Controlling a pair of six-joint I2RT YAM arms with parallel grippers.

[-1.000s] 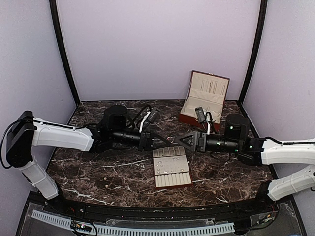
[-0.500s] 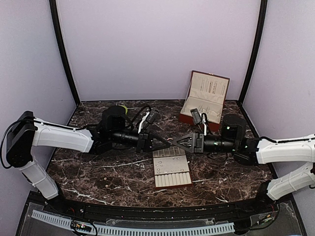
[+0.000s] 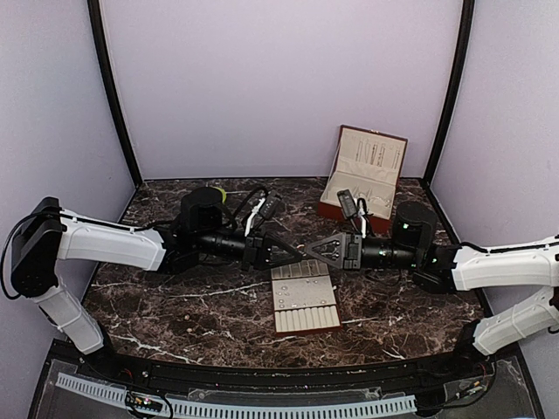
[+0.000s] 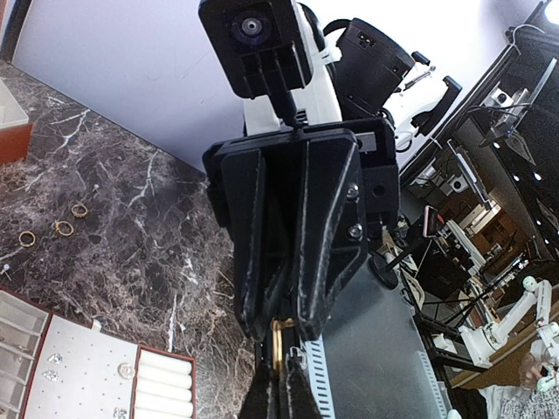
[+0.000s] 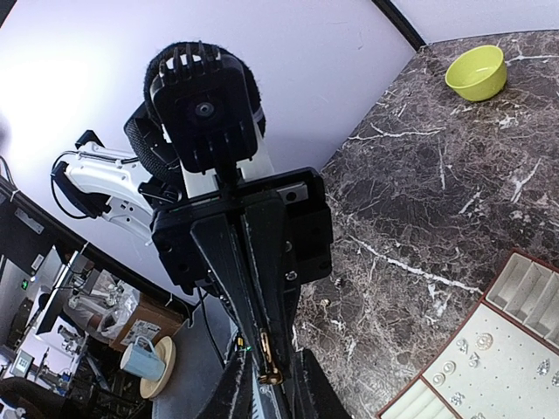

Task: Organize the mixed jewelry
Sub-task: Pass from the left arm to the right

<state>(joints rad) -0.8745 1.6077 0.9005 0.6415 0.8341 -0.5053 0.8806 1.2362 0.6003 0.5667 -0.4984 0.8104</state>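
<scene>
Midway: left gripper (image 4: 279,394) jaws clamp gold ring (image 4: 280,337), right gripper (image 5: 267,382) jaws narrow around it, grip unclear; studs (image 5: 479,342) in tray (image 3: 307,323), loose rings (image 4: 63,228) unsorted on worktop (image 3: 192,305).

A dark marble table (image 3: 201,305) veined in white carries a beige slotted tray (image 3: 307,321) near its front edge, an open red-brown box (image 3: 330,211) at the back right, a lime-green bowl (image 5: 476,72) at the back left, and three loose gold rings (image 4: 63,228).
</scene>
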